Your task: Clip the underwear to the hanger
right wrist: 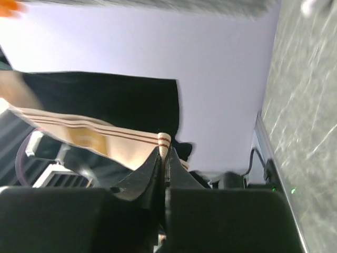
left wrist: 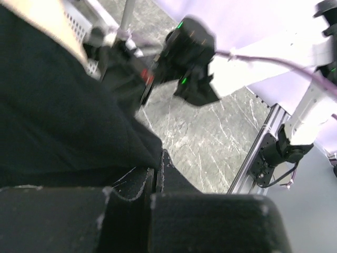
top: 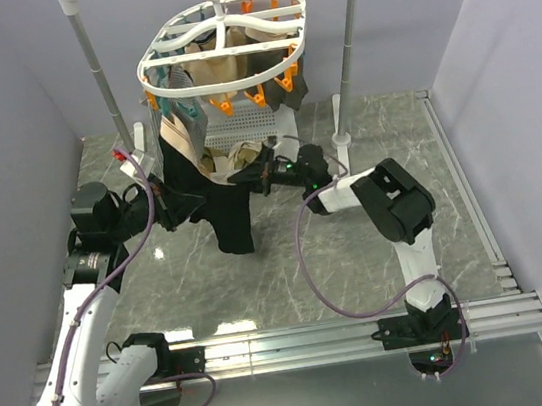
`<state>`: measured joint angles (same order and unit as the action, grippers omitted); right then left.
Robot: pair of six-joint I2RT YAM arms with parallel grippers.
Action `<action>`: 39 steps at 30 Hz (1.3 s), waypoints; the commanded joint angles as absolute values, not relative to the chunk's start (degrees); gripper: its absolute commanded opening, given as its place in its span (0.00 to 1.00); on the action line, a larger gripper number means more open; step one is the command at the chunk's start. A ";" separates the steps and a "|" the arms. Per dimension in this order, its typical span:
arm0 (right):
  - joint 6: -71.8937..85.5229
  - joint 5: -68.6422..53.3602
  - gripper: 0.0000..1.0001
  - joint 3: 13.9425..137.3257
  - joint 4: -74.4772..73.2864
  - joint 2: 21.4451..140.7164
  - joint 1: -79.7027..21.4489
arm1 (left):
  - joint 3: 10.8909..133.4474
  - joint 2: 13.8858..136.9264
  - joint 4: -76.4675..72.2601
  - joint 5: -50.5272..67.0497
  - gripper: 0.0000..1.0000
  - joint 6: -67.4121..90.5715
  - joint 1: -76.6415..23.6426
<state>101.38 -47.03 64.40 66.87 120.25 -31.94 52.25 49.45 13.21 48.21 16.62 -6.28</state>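
Observation:
The black underwear [top: 229, 215] with its beige waistband [top: 179, 138] hangs stretched between my two grippers, below the hanger [top: 154, 55], a white oval frame with orange and teal clothespins. My left gripper [top: 163, 196] is shut on the black fabric at the garment's left side. In the left wrist view its jaws [left wrist: 158, 167] pinch the underwear [left wrist: 52, 116]. My right gripper [top: 263, 175] is shut on the waistband's right end. The right wrist view shows the striped waistband [right wrist: 105, 138] clamped at its tip between the jaws of the right gripper [right wrist: 164, 151], with black cloth [right wrist: 105, 97] above.
A white perforated basket [top: 243, 126] holding beige garments stands behind the underwear. Beige clothes [top: 222, 68] hang from the hanger. The grey rail stand's posts [top: 345, 51] rise at the back. An aluminium rail [top: 320, 337] runs along the near edge.

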 commanded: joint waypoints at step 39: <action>10.29 -35.42 0.00 60.29 12.40 66.89 -38.83 | 48.95 51.58 -2.88 31.75 0.07 22.85 -23.46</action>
<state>16.99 -36.71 57.76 14.33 69.28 -36.53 48.58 49.93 6.02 36.47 20.93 -20.21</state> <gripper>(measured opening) 0.030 0.082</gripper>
